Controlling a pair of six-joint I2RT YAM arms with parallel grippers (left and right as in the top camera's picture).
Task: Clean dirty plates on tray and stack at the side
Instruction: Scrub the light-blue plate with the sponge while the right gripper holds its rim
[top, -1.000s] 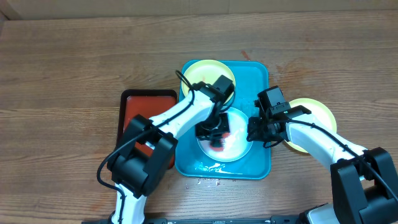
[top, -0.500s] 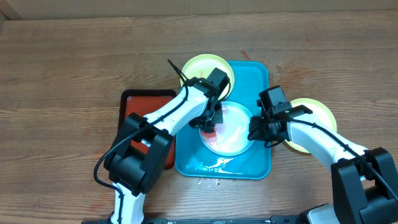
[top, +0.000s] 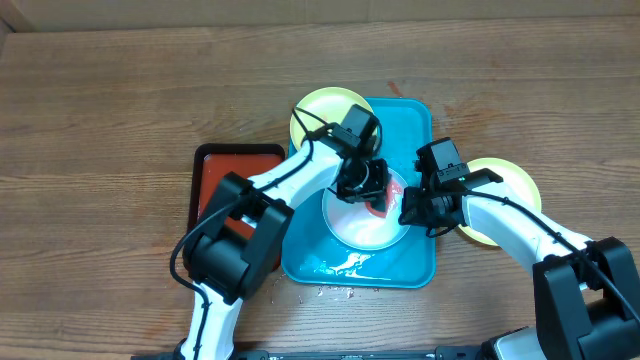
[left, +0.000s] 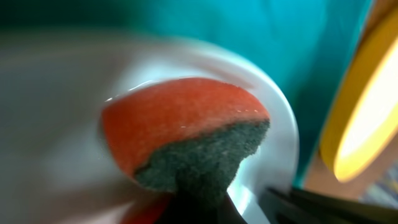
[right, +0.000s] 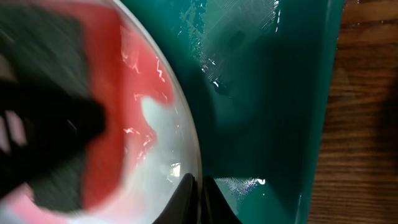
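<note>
The turquoise tray holds a blue-white plate in its middle and a yellow-green plate at its far left corner. A second yellow-green plate lies on the table right of the tray. My left gripper is shut on an orange and dark green sponge pressed on the blue-white plate. My right gripper is shut on that plate's right rim, over the tray.
A red tray with a black rim lies left of the turquoise tray. Water pools on the turquoise tray's near part, with crumbs on the table in front.
My left gripper has swept the sponge from the plate's near left part up and across to its far right part. The right gripper has held still on the rim.
</note>
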